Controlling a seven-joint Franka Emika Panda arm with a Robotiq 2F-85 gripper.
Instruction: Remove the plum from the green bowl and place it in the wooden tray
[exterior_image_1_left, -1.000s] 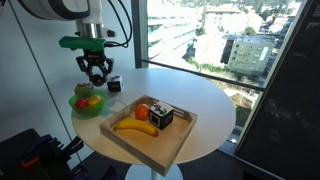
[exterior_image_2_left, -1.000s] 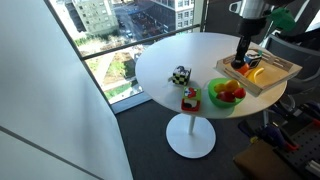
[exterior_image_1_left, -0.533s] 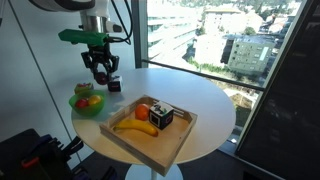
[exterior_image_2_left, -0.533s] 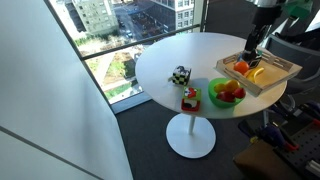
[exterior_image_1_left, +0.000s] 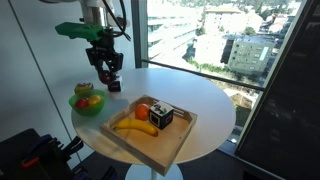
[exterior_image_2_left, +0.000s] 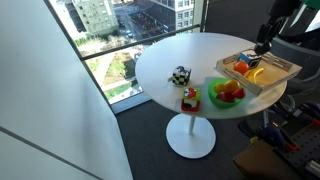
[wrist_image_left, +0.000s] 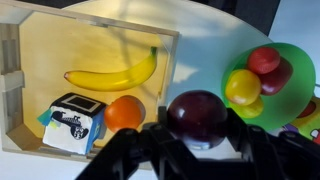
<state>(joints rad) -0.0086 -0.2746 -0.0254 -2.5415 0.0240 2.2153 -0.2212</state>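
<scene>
My gripper (wrist_image_left: 197, 135) is shut on the dark purple plum (wrist_image_left: 197, 115) and holds it high above the table. In an exterior view the gripper (exterior_image_1_left: 110, 72) hangs above and behind the green bowl (exterior_image_1_left: 86, 102). The bowl (wrist_image_left: 300, 95) still holds red and yellow fruit and also shows in an exterior view (exterior_image_2_left: 226, 95). The wooden tray (exterior_image_1_left: 150, 128) lies on the round white table and holds a banana (wrist_image_left: 115, 74), an orange (wrist_image_left: 124, 113) and a black-and-white box (wrist_image_left: 71, 119). The tray also shows in an exterior view (exterior_image_2_left: 262, 68), with the gripper (exterior_image_2_left: 263, 44) above it.
The round white table (exterior_image_1_left: 205, 105) stands by large windows. A small black-and-white toy (exterior_image_2_left: 180, 75) and a red and white object (exterior_image_2_left: 190, 98) lie on the table. A small dark object (exterior_image_1_left: 114, 86) sits behind the bowl.
The gripper has risen from just above the green bowl, carrying the plum up with it. Nothing else on the table has moved.
</scene>
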